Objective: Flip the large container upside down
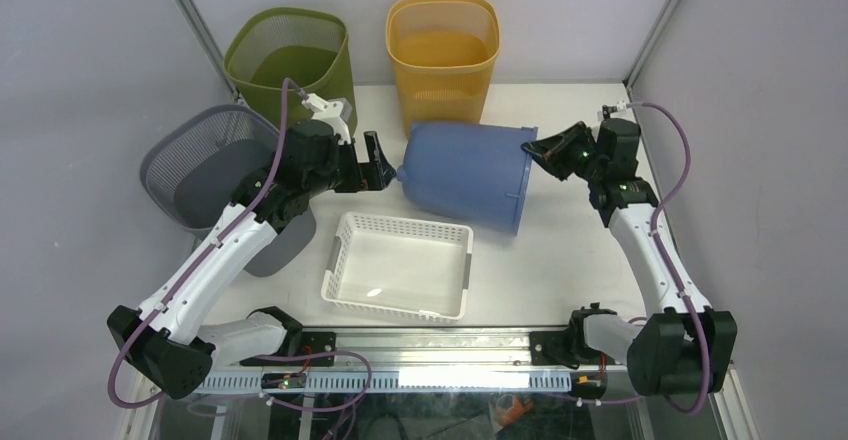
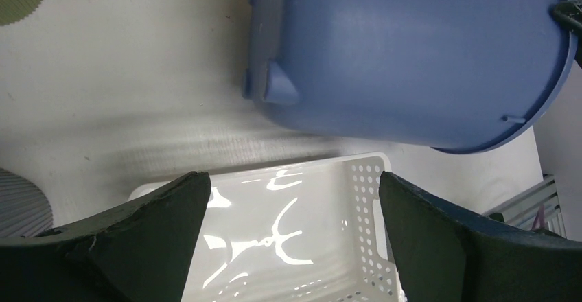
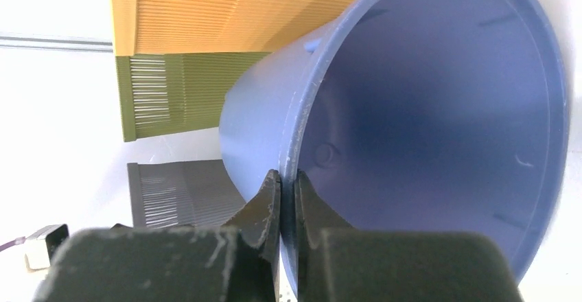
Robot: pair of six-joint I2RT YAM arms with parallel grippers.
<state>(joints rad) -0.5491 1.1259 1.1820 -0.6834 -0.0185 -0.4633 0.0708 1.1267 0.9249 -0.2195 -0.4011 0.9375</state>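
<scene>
Your right end effector is pinched shut on the rim of the blue container.
Your left end effector is wide open, holding nothing, just beside the container's base. Container lies on its side mid-surface, toward the back edge, mouth facing right. White basket sits just in front of it.

1. Left arm: runs from its base at the near edge toward 1 o'clock in the top view. The elbow is bent and the wrist is turned toward 3 o'clock.
2. Left gripper: jaws spread wide. Both fingers are free, with nothing between them.
3. Right arm: runs from its base toward 11 o'clock, with the wrist pointing toward 9 o'clock.
4. Right gripper: jaws pinched together on the rim of the blue container, one finger on each side of the wall.
</scene>
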